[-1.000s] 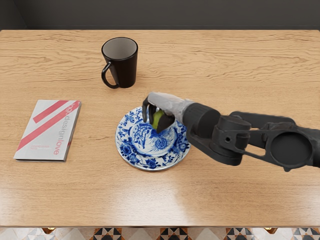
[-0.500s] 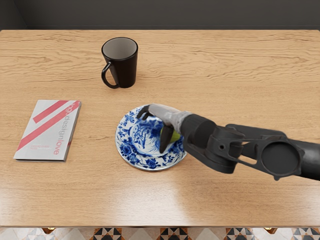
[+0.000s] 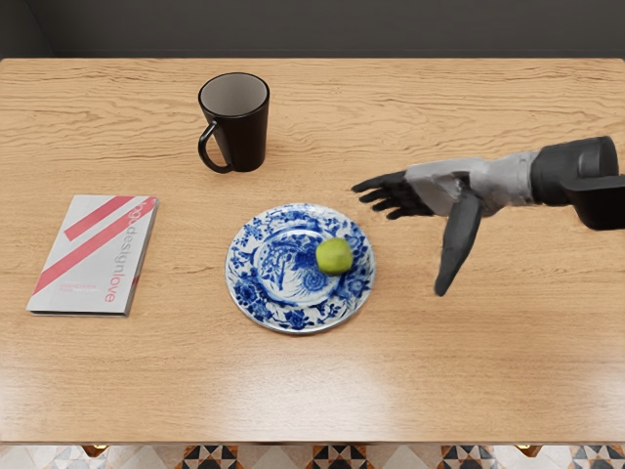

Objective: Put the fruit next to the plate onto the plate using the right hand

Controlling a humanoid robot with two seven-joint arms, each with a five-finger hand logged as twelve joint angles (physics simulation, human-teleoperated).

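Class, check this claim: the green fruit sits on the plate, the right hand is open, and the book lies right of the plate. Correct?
No. The head view shows the book left of the plate; the rest holds.

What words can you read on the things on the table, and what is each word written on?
"designlove": on the cover of the book, printed sideways near its right edge, with "design" pale and "love" in red.
A smaller line of print beside it on the book: too small to read.
Mug, plate and fruit: no words, only a blue pattern on the plate.
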